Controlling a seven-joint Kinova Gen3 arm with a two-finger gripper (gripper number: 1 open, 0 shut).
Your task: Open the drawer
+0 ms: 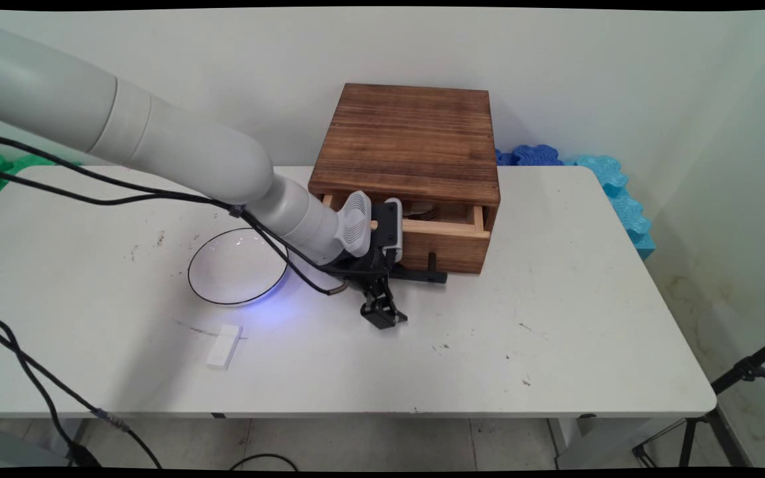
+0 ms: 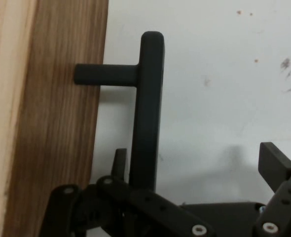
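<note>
- Standing at the white table's [image 1: 555,318] back, a dark-stained wooden drawer box [image 1: 412,143] is showing its pale drawer [image 1: 445,229] partly pulled out.
- Running along the drawer front, the black bar handle [image 2: 146,113] is lying by the left finger, off-centre.
- Reaching low from the left, the black two-finger gripper [image 2: 195,170] is hanging spread open, holding nothing.

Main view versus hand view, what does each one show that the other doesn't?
Only the main view shows the white bowl, the small white block, the box's top and its partly open drawer with cutlery inside. Only the hand view shows the tool open, one finger behind the bar. Both show the wooden box, the black handle and the table.
</note>
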